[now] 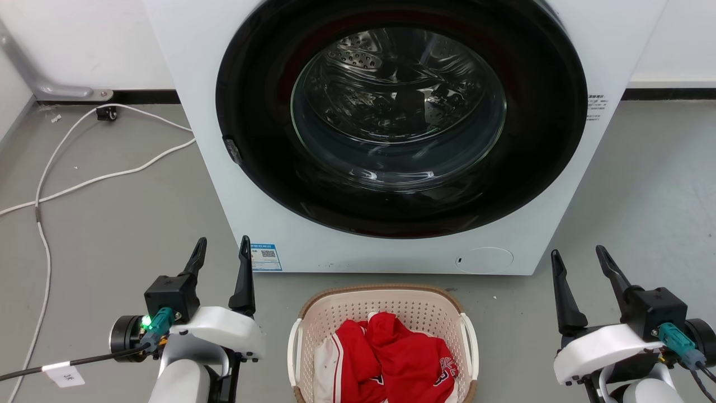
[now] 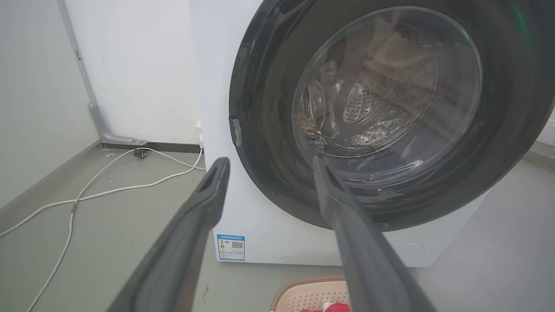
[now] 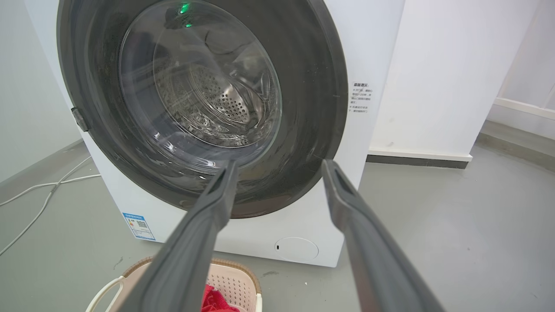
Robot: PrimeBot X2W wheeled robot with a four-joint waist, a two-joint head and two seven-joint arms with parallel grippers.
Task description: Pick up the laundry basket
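Hovering left gripper (image 1: 222, 242): fingers spread wide, empty, above the floor (image 1: 112, 224), clear of the basket's left handle.
Laundry basket (image 1: 391, 307): on the floor between both grippers, just in front of the washing machine (image 1: 363, 254).
Red clothes (image 1: 403, 352): heaped inside the basket.
Right gripper (image 1: 577, 251): fingers spread wide, empty, right of the basket, not touching.

Grey floor (image 1: 643, 196) carries the washer (image 1: 400, 129) at twelve, the basket (image 1: 386, 307) at six, white cables (image 1: 100, 179) at nine

Perforated cream plastic laundry basket (image 1: 386, 313)
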